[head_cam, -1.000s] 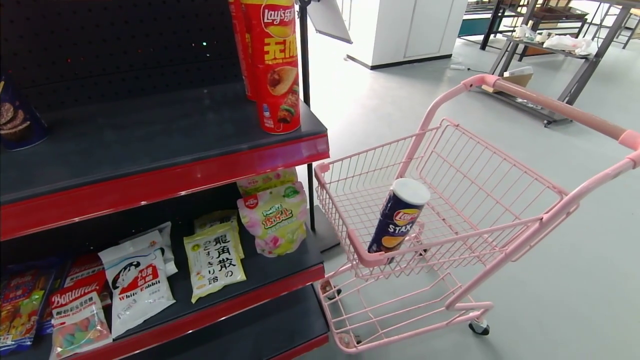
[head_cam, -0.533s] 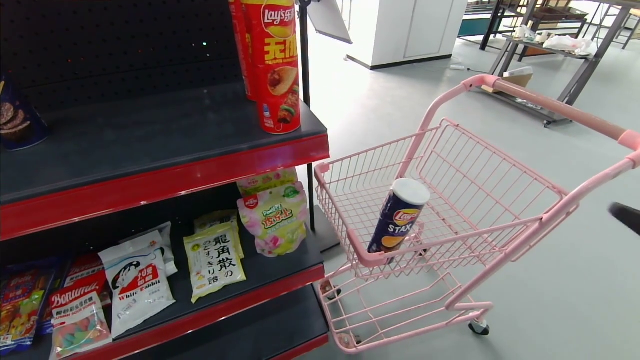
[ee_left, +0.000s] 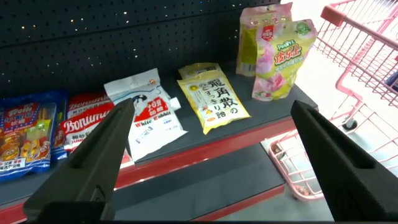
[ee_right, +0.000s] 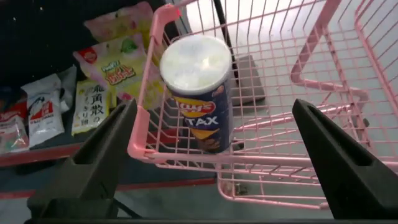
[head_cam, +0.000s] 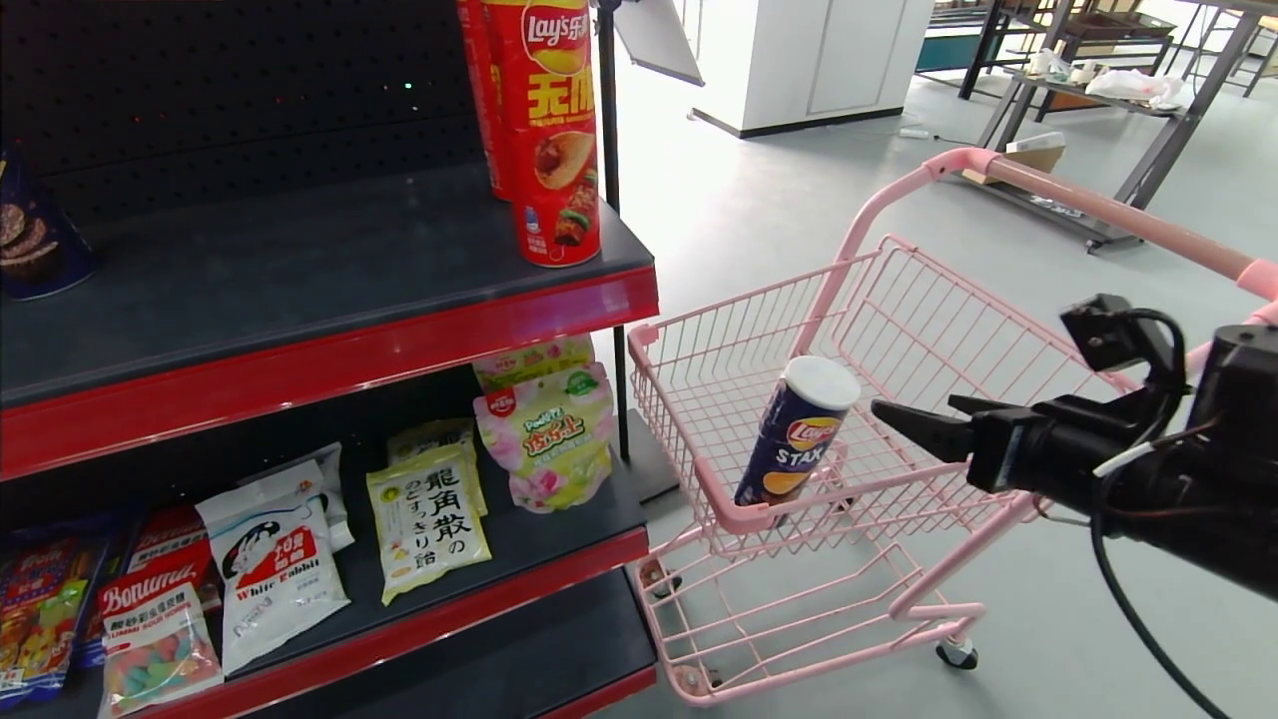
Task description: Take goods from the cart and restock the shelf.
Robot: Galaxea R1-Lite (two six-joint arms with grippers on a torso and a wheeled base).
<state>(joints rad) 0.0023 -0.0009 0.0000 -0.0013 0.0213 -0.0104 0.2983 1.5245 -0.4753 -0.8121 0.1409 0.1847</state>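
Observation:
A dark blue chip can (head_cam: 799,429) with a white lid leans upright in the front left corner of the pink cart (head_cam: 1098,212). My right gripper (head_cam: 914,407) hangs open just right of the can, level with its top, fingers pointing at it. The right wrist view has the can (ee_right: 199,93) between and beyond the open right gripper (ee_right: 214,107). Tall red chip cans (head_cam: 544,130) stand at the right end of the upper shelf (head_cam: 300,270). My left gripper (ee_left: 211,104) is open, facing the lower shelf (ee_left: 205,146) with nothing between its fingers.
Snack bags (head_cam: 429,514) lie along the lower shelf, with pink-green pouches (head_cam: 549,429) at its right end beside the cart. A dark cookie bag (head_cam: 30,240) sits far left on the upper shelf. Grey floor lies open behind and right of the cart.
My right arm has come in from the right edge and moved left over the cart basket, up to the blue can. The can and cart have not moved.

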